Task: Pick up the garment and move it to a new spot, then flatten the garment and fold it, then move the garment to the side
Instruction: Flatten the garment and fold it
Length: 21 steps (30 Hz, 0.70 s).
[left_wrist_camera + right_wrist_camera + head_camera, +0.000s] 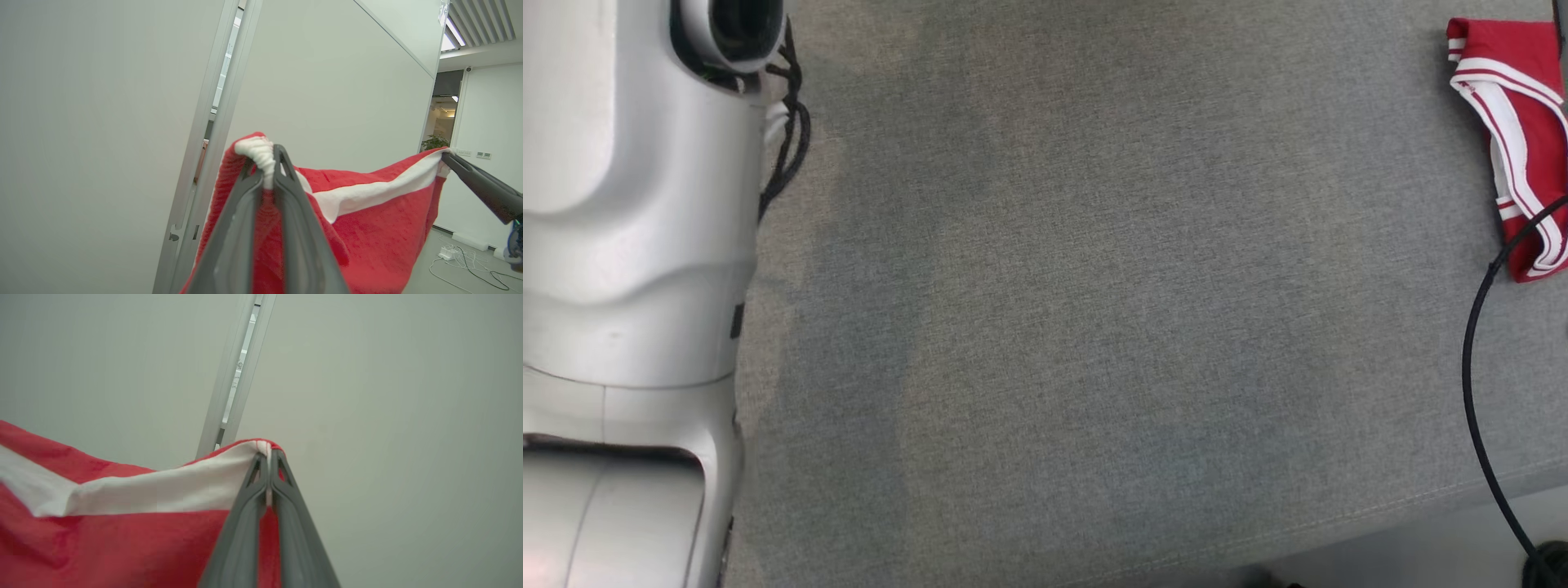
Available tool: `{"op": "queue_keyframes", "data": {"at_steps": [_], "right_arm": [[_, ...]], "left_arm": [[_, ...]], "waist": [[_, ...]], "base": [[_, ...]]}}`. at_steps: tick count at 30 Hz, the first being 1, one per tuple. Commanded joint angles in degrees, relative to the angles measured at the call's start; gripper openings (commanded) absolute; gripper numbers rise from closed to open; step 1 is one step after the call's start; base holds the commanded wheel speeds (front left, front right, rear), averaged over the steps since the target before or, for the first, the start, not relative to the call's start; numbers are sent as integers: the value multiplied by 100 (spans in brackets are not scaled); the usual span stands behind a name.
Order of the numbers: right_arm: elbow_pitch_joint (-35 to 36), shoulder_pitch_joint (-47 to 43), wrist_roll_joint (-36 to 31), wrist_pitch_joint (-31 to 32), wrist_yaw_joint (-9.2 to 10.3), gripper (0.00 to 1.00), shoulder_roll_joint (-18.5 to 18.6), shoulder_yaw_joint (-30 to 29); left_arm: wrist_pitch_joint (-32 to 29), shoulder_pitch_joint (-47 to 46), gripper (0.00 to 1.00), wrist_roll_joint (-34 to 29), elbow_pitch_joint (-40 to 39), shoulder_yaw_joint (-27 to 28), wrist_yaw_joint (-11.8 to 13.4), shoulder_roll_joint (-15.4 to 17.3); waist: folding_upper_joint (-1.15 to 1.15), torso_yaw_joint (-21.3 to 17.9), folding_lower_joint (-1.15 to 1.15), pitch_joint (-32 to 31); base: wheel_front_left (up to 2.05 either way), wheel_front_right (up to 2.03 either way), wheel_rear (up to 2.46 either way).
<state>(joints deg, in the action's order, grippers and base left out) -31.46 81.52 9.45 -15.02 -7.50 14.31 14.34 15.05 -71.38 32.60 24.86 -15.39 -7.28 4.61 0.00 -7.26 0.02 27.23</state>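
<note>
The garment [367, 220] is red with a white band and hangs stretched in the air between my two grippers. My left gripper [267, 161] is shut on a bunched white edge at one end. My right gripper [446, 157] pinches the other end of the band, and its own view shows this gripper [267, 457] shut on that white hem. In the head view a red and white piece of clothing, separate from the held garment, lies at the top right on the grey cloth surface [1094, 310].
A pale robot arm [629, 245] stands along the left of the head view. A black cable [1472, 367] curves down at the right, past the surface's front edge [1380, 518]. Behind the garment are pale wall panels with a metal post [220, 122], and floor cables [457, 261].
</note>
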Motion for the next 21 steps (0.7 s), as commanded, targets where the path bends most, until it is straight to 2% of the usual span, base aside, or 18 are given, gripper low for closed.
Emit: {"op": "queue_keyframes", "data": {"at_steps": [1,6,13,21], "right_arm": [[21,-323,65,-11,4,0,75,63],[72,-1187,284,-15,4,0,359,560],[169,-2639,948,-15,4,0,586,1142],[810,-4495,1572,423,4,0,750,908]], "left_arm": [[5,349,0,-22,-84,-106,-25,-62],[5,1203,0,102,-289,-641,-26,-84],[6,2726,0,386,-627,-1215,-27,163],[7,4338,0,1166,-916,-2125,-28,738]], "waist": [[0,91,-2,74],[0,200,-2,108],[0,275,-2,-201],[0,284,-2,-1074]], "base": [[0,0,0],[0,0,0],[0,0,0],[0,0,0]]}}
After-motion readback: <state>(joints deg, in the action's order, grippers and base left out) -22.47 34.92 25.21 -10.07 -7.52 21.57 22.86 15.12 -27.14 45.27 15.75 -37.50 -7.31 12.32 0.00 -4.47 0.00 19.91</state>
